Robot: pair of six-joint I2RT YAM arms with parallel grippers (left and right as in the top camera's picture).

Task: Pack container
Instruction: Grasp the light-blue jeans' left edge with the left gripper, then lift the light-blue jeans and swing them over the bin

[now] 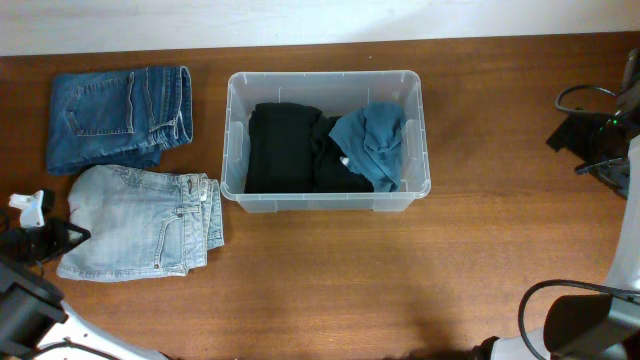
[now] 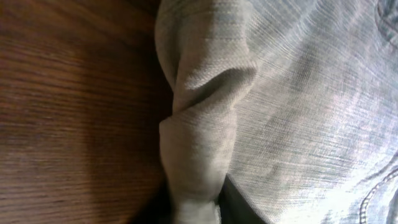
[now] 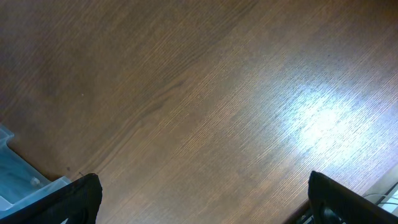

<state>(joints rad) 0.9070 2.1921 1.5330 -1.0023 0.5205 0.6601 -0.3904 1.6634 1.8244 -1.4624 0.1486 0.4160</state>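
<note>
Wooden tabletop (image 3: pixel 205 93) is lying beneath the right gripper (image 3: pixel 205 208), jaws standing wide, with a corner of the container (image 1: pixel 232 140) just beside one finger. The left gripper (image 1: pixel 68 236) is pinching a bunched edge of the light jeans (image 1: pixel 140 225) between narrowed jaws, well apart from the container.

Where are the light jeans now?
In the overhead view the light jeans lie at the left, below the dark jeans and left of the container, the left gripper pinching their edge.
</note>
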